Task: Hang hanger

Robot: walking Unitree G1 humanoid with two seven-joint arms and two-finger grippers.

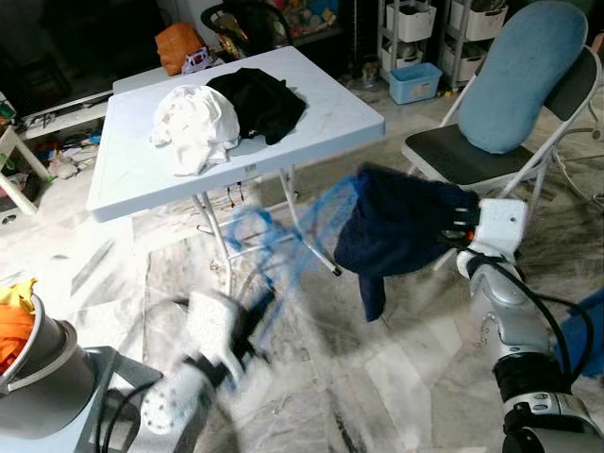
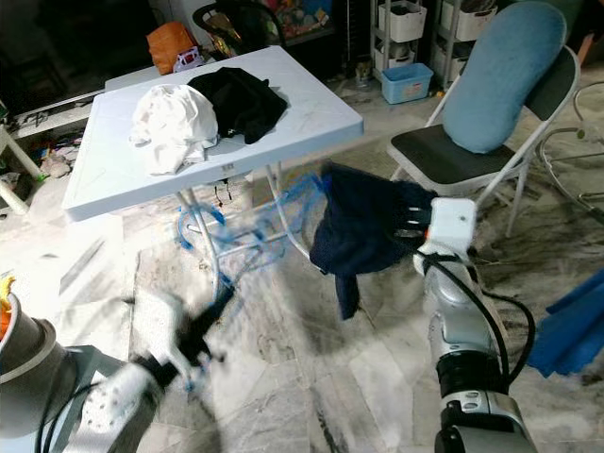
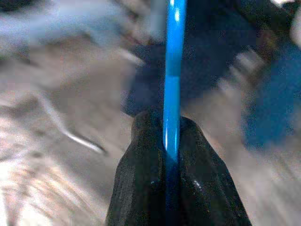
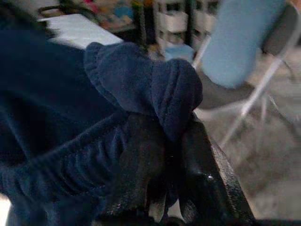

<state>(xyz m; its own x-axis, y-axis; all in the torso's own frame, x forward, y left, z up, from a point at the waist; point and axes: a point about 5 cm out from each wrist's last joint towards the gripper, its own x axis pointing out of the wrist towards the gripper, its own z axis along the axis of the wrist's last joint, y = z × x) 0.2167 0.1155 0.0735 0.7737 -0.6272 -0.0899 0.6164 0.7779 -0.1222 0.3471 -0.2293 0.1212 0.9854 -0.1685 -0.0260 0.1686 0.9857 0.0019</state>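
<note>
A blue plastic hanger (image 1: 283, 231) shows motion-blurred in the air in front of the table, reaching toward a dark navy garment (image 1: 401, 226). My left gripper (image 1: 250, 316) is shut on the hanger's blue bar (image 3: 172, 94), low at the left. My right gripper (image 1: 461, 222) is shut on a bunched edge of the navy garment (image 4: 155, 89), which hangs from it above the floor. In the right wrist view the cloth is pinched between the fingertips (image 4: 207, 179).
A light folding table (image 1: 311, 94) stands ahead with a white garment (image 1: 193, 123) and a black garment (image 1: 260, 99) on it. A folding chair with a blue cushion (image 1: 524, 75) is at the right. An orange item (image 1: 14, 326) sits at the far left. Marble floor lies below.
</note>
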